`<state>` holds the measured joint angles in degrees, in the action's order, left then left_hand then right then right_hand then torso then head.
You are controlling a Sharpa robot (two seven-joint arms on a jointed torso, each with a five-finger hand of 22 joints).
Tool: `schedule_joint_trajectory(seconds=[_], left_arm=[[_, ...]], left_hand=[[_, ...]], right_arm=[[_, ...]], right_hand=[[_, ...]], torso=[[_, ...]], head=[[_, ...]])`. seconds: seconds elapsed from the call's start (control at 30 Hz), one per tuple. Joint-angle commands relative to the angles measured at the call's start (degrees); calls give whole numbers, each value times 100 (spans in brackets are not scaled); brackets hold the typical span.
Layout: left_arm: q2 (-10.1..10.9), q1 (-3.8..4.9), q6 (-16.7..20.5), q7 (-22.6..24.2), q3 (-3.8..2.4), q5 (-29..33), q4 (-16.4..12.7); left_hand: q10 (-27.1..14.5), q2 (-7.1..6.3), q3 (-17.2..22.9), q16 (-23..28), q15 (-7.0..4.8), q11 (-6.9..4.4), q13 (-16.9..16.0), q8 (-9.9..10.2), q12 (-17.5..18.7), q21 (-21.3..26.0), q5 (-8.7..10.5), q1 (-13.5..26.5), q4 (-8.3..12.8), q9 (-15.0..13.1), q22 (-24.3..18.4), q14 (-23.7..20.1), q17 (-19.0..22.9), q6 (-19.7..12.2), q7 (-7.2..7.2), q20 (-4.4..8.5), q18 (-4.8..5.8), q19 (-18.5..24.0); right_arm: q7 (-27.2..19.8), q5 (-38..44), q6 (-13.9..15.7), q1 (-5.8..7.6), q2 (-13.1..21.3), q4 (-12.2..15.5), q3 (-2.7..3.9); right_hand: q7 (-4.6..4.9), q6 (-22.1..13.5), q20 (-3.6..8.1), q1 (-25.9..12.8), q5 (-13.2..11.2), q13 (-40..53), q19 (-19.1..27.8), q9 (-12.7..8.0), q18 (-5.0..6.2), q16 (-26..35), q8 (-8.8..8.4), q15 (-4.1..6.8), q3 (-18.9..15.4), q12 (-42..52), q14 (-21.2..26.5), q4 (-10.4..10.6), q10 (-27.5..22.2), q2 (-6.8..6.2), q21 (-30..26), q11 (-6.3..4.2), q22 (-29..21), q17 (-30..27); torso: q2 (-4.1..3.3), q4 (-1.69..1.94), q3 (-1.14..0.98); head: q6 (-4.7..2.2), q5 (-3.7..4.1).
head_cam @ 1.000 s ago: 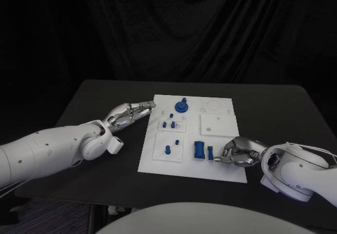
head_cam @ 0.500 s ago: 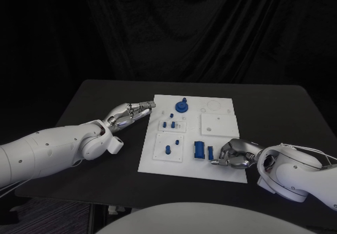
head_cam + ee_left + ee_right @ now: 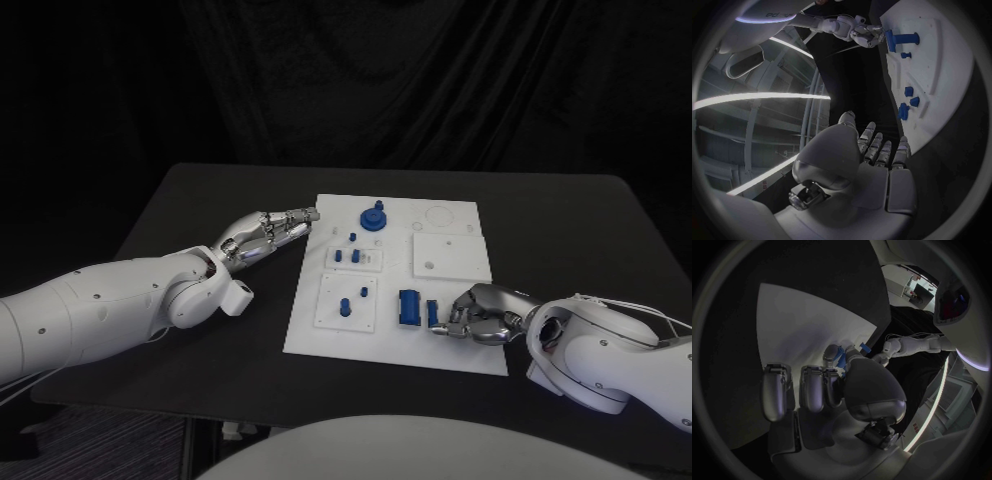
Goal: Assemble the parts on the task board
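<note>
The white task board point(image 3: 447, 255) lies mid-table. A blue knob point(image 3: 374, 218) stands at its far edge, and small blue pegs point(image 3: 346, 256) stand in the left plates. A blue block point(image 3: 411, 307) and a narrow blue piece point(image 3: 433, 316) sit near the front edge. My right hand point(image 3: 483, 312) lies on the board's front right and is shut beside the narrow blue piece point(image 3: 840, 356). My left hand point(image 3: 267, 233) hovers at the board's far left edge with its fingers point(image 3: 879, 147) stretched out and nothing in them.
The black table point(image 3: 188, 220) extends around the board on all sides. In the left wrist view, the board point(image 3: 926, 60) shows with my right hand point(image 3: 853, 27) beside the blue block point(image 3: 901, 39). A raised white square plate point(image 3: 447, 255) is bare.
My right hand has shifted slightly left along the board's front edge. The left hand has not moved.
</note>
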<state>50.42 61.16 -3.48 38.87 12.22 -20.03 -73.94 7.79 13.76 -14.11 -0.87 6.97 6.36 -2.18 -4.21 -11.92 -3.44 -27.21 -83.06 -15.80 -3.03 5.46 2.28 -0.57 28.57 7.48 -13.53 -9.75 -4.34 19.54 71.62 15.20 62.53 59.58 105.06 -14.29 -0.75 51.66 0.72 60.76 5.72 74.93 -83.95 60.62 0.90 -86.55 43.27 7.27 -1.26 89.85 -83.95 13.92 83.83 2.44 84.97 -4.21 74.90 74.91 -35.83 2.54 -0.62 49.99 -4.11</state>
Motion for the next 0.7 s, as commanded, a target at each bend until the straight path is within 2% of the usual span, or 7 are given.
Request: schedule_joint_trajectory(seconds=[0.03, 0.53, 0.7], left_arm=[[-11, -9, -45, 160, -5, -3, -8], [-2, -9, -40, 148, -5, -3, -24], [4, -10, -41, 145, -5, -3, -26]], left_hand=[[19, -1, 27, -27, 29, 33, 3, -20, -12, -23, -15, -60, -4, -9, 2, -8, -9, 23, 8, -47, -68, -1], [17, -2, 27, -27, 29, 35, 3, -20, -8, -24, -1, -63, -3, -9, 3, -7, -10, 21, 10, -47, -68, -3], [17, -2, 27, -27, 29, 35, 3, -20, -8, -24, -1, -63, -3, -9, 3, -7, -10, 21, 10, -47, -68, -3]], right_arm=[[56, 47, 74, -16, -10, -19, 1], [144, 47, 14, -18, -165, -206, 2], [159, 47, 9, -19, -201, -269, 1]], right_hand=[[-27, -2, 30, -5, 15, 1507, -373, 10, 47, -13, 29, 33, -8, 15, -455, 52, 617, 97, -1, -44, 1330, 711], [-50, 20, 46, 257, 249, 1507, -372, 32, 47, -11, 39, 51, 9, 15, -455, -50, 617, 178, -2, -64, 1330, 708], [-56, 21, 51, 397, 299, 1507, -370, 38, 48, -10, 37, 56, 65, 15, -454, -119, 617, 274, -7, -70, 1328, 705]], torso=[[-3, 4, 6], [3, 1, 3], [0, 2, 3]], head=[[1, 4], [1, -13], [1, -19]])
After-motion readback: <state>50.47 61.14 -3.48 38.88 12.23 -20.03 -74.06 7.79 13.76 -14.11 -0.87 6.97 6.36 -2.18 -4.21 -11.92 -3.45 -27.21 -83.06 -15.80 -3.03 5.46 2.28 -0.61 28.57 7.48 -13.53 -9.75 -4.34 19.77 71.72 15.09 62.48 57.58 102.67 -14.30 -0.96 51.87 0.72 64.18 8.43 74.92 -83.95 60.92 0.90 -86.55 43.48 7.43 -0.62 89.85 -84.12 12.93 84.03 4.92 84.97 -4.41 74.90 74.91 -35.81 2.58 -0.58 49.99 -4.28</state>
